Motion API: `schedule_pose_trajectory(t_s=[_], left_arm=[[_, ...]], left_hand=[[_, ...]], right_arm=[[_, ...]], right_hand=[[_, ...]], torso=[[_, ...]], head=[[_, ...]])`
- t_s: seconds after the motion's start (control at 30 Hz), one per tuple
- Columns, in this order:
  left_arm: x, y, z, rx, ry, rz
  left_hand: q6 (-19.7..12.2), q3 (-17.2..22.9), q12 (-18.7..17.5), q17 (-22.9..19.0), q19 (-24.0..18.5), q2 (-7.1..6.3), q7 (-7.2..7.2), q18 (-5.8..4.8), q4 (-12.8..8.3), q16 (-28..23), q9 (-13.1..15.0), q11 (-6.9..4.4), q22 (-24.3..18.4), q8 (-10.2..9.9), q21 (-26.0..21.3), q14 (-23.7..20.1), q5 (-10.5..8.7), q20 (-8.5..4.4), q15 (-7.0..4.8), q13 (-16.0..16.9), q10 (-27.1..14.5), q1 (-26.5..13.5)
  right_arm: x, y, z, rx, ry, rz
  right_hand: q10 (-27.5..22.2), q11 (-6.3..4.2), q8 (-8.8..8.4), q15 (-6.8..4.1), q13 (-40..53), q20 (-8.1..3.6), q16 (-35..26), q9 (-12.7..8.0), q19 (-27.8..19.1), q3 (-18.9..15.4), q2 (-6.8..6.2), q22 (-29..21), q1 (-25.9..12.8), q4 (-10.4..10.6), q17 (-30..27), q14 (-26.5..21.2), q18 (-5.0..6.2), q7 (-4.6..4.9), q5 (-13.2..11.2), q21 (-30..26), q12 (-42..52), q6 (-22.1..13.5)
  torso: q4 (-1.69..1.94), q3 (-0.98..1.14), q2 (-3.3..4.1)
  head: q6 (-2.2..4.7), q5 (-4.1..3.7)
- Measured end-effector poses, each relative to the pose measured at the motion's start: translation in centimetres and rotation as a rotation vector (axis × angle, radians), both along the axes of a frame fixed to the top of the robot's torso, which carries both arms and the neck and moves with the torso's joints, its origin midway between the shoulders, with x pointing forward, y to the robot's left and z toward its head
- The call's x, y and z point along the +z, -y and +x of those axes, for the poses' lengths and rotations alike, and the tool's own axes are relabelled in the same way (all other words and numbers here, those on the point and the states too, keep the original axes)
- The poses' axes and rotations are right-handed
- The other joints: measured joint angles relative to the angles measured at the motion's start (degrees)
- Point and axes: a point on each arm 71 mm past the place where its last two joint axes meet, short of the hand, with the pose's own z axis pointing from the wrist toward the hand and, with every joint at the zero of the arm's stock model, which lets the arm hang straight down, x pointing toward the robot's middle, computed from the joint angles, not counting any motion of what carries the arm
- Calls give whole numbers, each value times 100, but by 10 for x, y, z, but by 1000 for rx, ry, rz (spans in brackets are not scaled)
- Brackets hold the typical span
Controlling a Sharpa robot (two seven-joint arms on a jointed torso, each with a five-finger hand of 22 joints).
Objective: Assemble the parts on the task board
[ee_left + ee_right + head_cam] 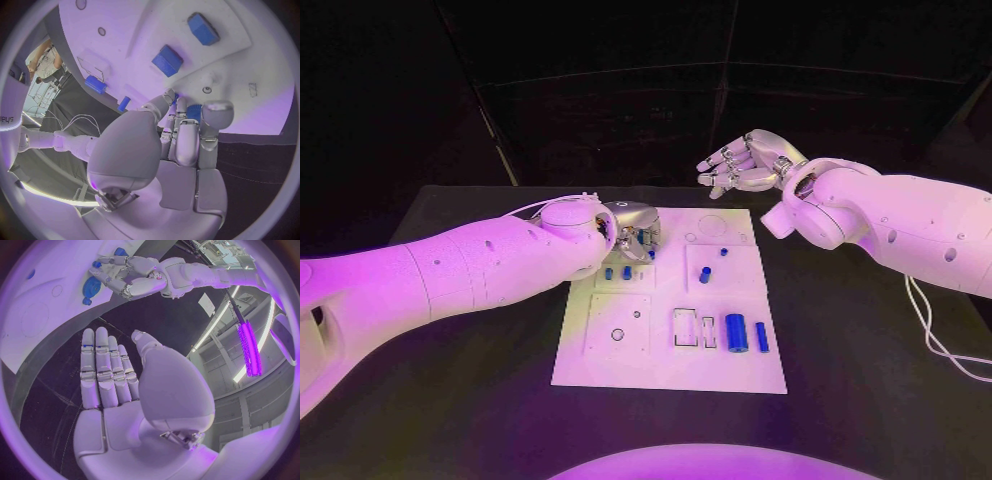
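White task board [596, 365] holds blue parts [736, 331]; left robot hand [635, 230] fingertips on one; right robot hand [749, 163] spread, empty

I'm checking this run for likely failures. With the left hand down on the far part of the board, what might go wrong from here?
1. The left hand works with its fingers close among small blue parts; it may knock one out of place.
2. Pressing near the far edge could shift the task board, since nothing holds it; the right hand hangs open above the table beyond it.
3. The loose blue cylinders near the front could roll.
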Motion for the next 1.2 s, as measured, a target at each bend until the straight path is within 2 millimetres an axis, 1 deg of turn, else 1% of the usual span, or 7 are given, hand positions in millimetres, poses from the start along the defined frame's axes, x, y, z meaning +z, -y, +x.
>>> schedule_pose_trajectory(t_s=[0.23, 0.33, 0.63, 0.77, 0.93, 1.1, 1.2], left_arm=[[-1, 0, 0, 1, 2, -1], [-1, 0, 0, 3, 5, -3], [-1, -10, 1, 24, 20, -28], [0, -17, 0, 36, 24, -50], [6, -25, -3, 46, 27, -93], [13, -31, -7, 50, 32, -128], [15, -41, -10, 60, 30, -142]], left_hand=[[380, 313, 19, 0, 36, 149, -79, 0, -97, 0, 23, -96, 35, 93, 0, -19, -1, -36, -83, 0, 372, 107], [426, 365, 19, -10, 55, 170, -100, 0, -120, 0, 21, -122, 35, 90, 0, -9, -1, -55, -94, 0, 426, 87], [444, 476, -114, -4, 55, 170, -82, 1, -181, 28, 10, -93, 35, 88, 0, 0, -2, -55, -103, -47, 455, 87], [444, 493, -160, -16, 55, 169, -82, 0, -166, 28, -1, -113, 35, 57, 0, 0, -2, -55, -103, -62, 475, 36], [444, 509, -202, -31, 55, 124, -82, 0, -182, 27, -11, -93, 34, 23, 0, 0, -1, -55, -103, -73, 495, -13], [444, 509, -227, -31, 55, 122, -81, 0, -182, 27, -19, -93, 41, 22, 0, 0, -1, -55, -103, -81, 495, -16], [444, 525, -248, -31, 55, 98, -81, 0, -198, 27, -26, -93, 48, 22, 0, 0, -1, -55, -103, -81, 495, -40]], right_arm=[[0, 0, 0, 1, 0, 0], [0, 0, 0, 1, 0, 0], [0, 0, 0, 1, 0, 0], [0, 0, 0, 0, 0, 0], [0, 1, 0, -2, 0, -1], [0, 1, 1, -4, 0, -1], [0, 1, 1, -4, 0, -1]], right_hand=[[0, 0, 0, 0, 0, 0, 0, 0, 0, 0, 0, 0, 0, 0, 0, 0, 0, 0, 0, 0, 0, 0], [0, 0, 0, 0, 1, 0, 0, 0, 0, 0, 0, 1, 0, 0, 0, 0, 0, 0, 0, 0, 0, 0], [0, 0, 0, 0, 1, 0, 0, 0, 0, 0, 0, 1, 0, 0, 1, 0, 0, 0, 0, 0, 0, 0], [0, 0, 0, 0, 1, 0, 0, 0, 0, 0, 0, -5, 0, 0, -6, 0, 0, 0, 0, 0, 0, 0], [0, 0, 0, 0, 1, 0, 0, 0, 0, 0, 0, -5, 0, 0, -5, 0, 0, 0, 0, 1, 0, 0], [0, 0, 0, 0, -3, -21, 0, 0, 21, 0, 0, -11, 0, 0, -5, 0, 0, 0, 0, 1, 0, 0], [0, 0, 0, 0, -3, -21, 0, 0, 21, 0, 0, -10, 0, 0, -5, 0, 0, 0, 0, 1, 0, 0]], torso=[[0, -2, 0], [0, -2, 0], [0, -5, 1], [0, -7, 1], [6, -12, -2], [7, -11, -6], [8, -9, -7]], head=[[0, 6], [0, 7], [15, -1], [32, -14], [58, -19], [77, -12], [90, -5]])
